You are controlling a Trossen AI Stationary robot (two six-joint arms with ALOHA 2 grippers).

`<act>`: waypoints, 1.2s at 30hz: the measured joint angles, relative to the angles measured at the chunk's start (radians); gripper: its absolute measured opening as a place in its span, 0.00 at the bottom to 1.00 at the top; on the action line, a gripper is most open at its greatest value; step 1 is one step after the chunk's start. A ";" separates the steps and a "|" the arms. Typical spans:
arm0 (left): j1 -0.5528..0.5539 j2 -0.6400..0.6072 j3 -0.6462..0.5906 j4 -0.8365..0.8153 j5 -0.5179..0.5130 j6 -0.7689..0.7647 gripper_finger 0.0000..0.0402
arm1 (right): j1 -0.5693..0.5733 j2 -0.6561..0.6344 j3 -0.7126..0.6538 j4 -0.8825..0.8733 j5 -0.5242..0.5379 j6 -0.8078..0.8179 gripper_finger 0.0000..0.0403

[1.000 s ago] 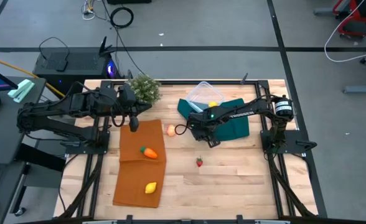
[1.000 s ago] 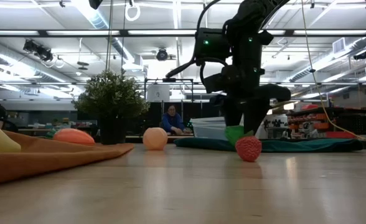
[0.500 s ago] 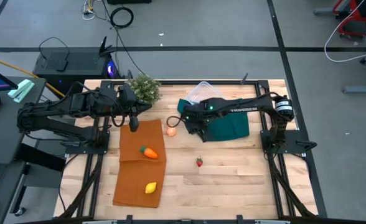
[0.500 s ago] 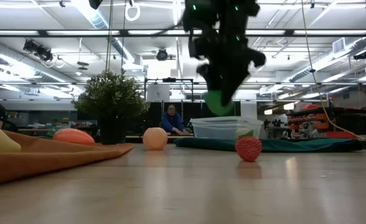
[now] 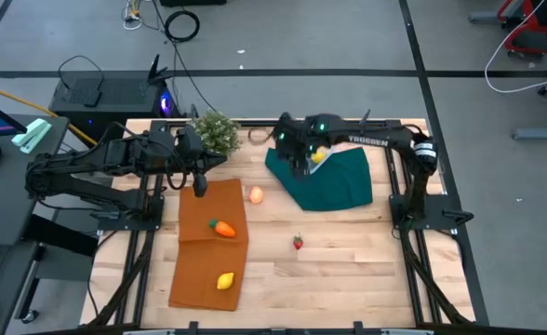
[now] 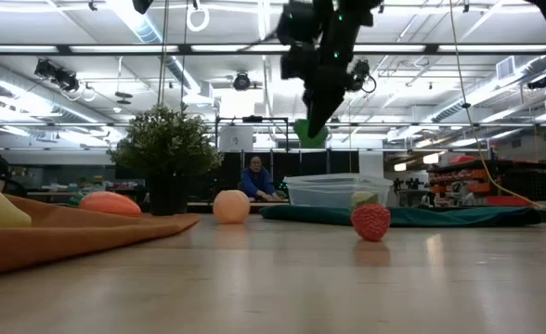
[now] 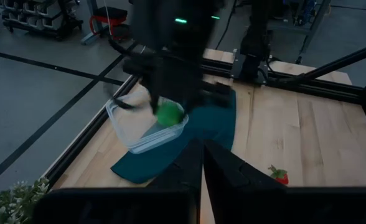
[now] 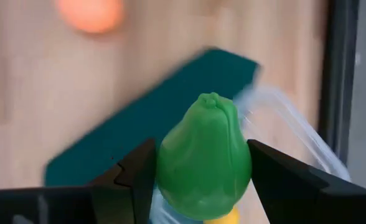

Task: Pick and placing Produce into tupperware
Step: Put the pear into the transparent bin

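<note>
Wooden table (image 5: pixel 348 270): right gripper (image 8: pixel 203 163) is clamping green fruit (image 8: pixel 204 165), hanging above tupperware (image 6: pixel 333 190) on cloth. Should be centring over box & lowering before letting go.

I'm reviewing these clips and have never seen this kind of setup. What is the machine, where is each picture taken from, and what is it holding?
Two dark robot arms stand at a wooden table. One camera looks straight down, one sits at table height, and one rides on each wrist. The right gripper holds a green pear-shaped toy fruit above the clear tupperware, which sits on a dark green cloth and already has a lemon inside. The left gripper waits by the orange cloth, which carries a carrot and another lemon. A peach ball and strawberry lie on bare wood.
</note>
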 joint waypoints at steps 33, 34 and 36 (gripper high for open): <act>0.001 0.000 0.000 0.001 0.000 0.000 0.05 | -0.256 0.178 -0.001 -0.037 -0.097 0.477 0.49; 0.001 0.000 0.000 0.001 0.000 0.000 0.06 | -0.254 0.189 -0.001 -0.038 -0.097 0.475 0.49; 0.001 0.000 0.000 0.001 0.000 0.000 0.06 | -0.251 0.211 -0.001 -0.037 -0.097 0.474 0.49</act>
